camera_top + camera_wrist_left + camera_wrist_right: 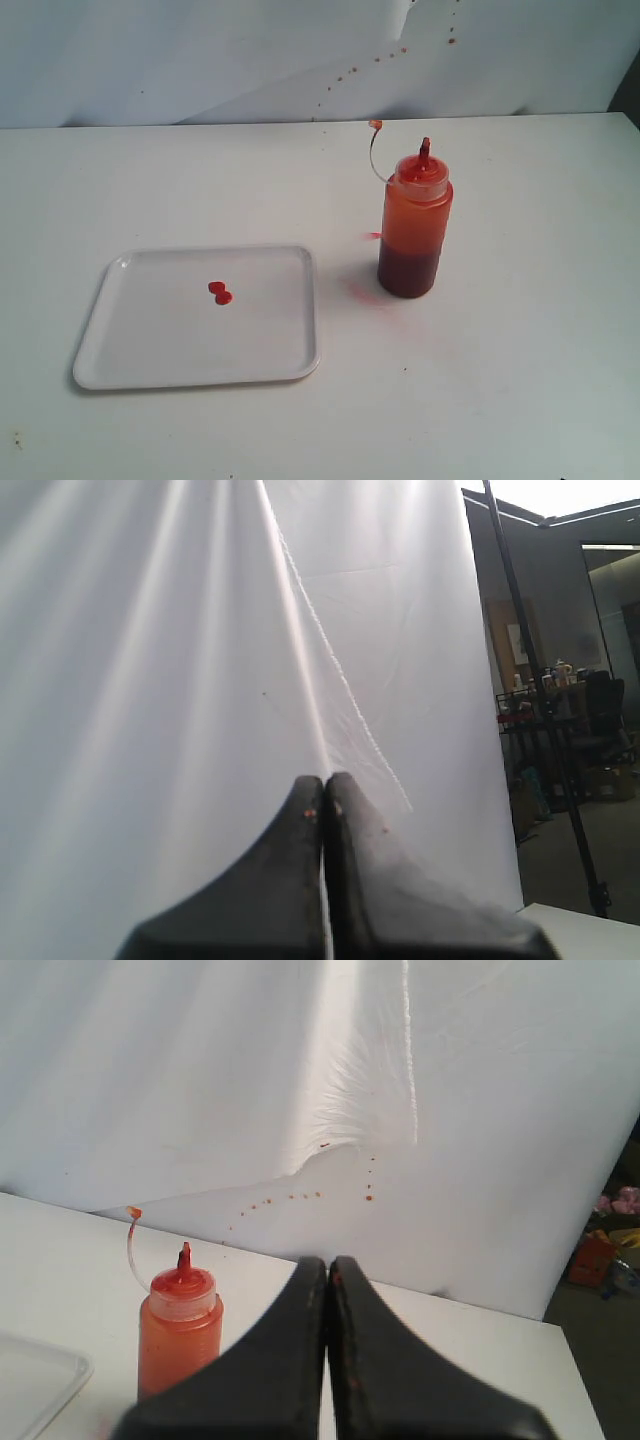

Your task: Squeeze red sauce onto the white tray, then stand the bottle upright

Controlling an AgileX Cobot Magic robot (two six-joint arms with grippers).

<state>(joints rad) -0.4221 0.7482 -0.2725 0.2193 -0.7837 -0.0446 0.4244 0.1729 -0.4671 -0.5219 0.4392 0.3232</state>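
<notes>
1. Sauce deposit: two small joined blobs of red sauce (220, 292) are noted on the white tray (270, 340), near the middle of its floor. The squeezing step is judged complete.
2. Tray position: the white tray is found lying flat on the desk (520, 380), on the left of the exterior view and well apart from the bottle (413, 235).
3. Bottle position: the bottle is found standing upright on its base on the desk, to the right of the tray, with the nozzle (424, 150) pointing up. Dark sauce is seen in its lower part. The tip cap (376, 124) is off the nozzle and held out on its thin tether. The standing step is judged complete.
4. Left gripper (323, 810): the jaws are pressed together with nothing between them. Only the white backdrop (150, 680) is faced; no task item appears in that view.
5. Right gripper (327, 1265): the jaws are pressed together and empty. The bottle is seen beyond it, apart from it.
6. Neither gripper is seen in the exterior view; both are judged clear of the work area.
7. Residue: a faint pale-red smear (365, 292) is noted on the desk just beside the bottle's base, and reddish specks (378, 58) on the backdrop.
8. Outstanding: nothing required by the task is judged left to do; recapping is not called for.
</notes>
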